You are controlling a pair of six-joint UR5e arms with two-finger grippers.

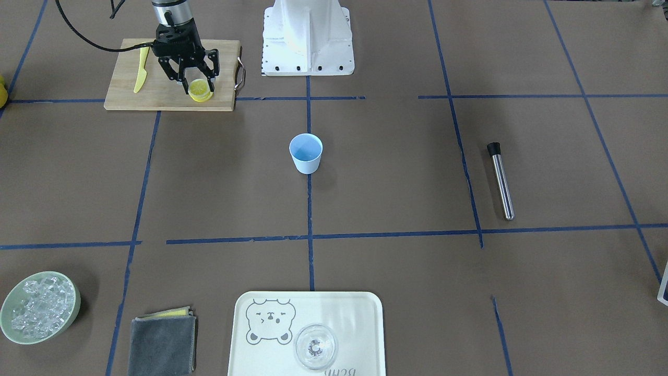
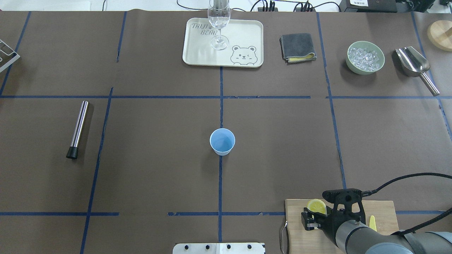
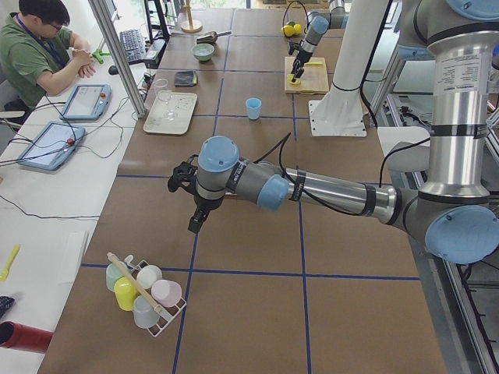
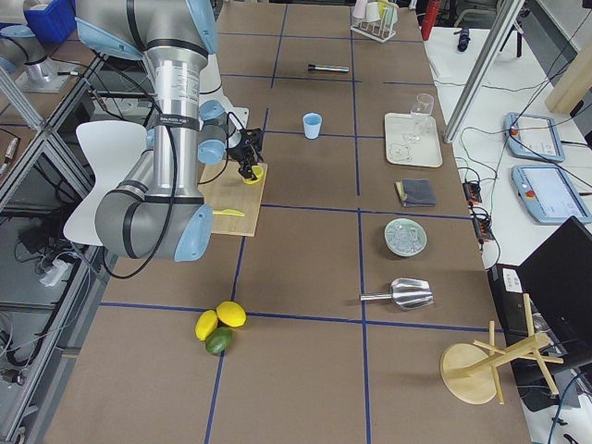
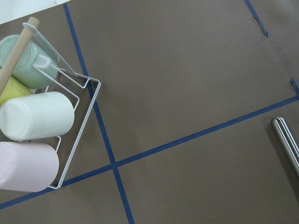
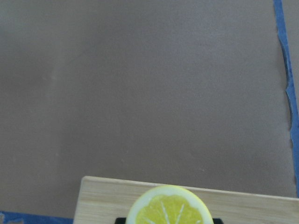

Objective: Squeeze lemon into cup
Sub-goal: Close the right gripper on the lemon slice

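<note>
Brown table [image 2: 159, 176] w/ blue tape grid. L arm [image 3: 312, 191] reaches out high over the table's end; left gripper [image 3: 195, 222] hangs near a wire rack of cups [image 3: 144, 292]. Its fingers are wide apart. Wooden board [image 1: 156, 94] sits at the robot's R side, yellow plastic knife [image 1: 141, 70] flat on it. Right gripper [image 1: 199, 83] points down over the board's corner nearest the table's middle, clenched on the lemon [image 1: 200, 92], slice pinched betw. both fingers; can't tell if it's lifted off the wood. Cup [image 1: 306, 152] is upright at the table's centre on a tape line, well apart from board + lemon.
</note>
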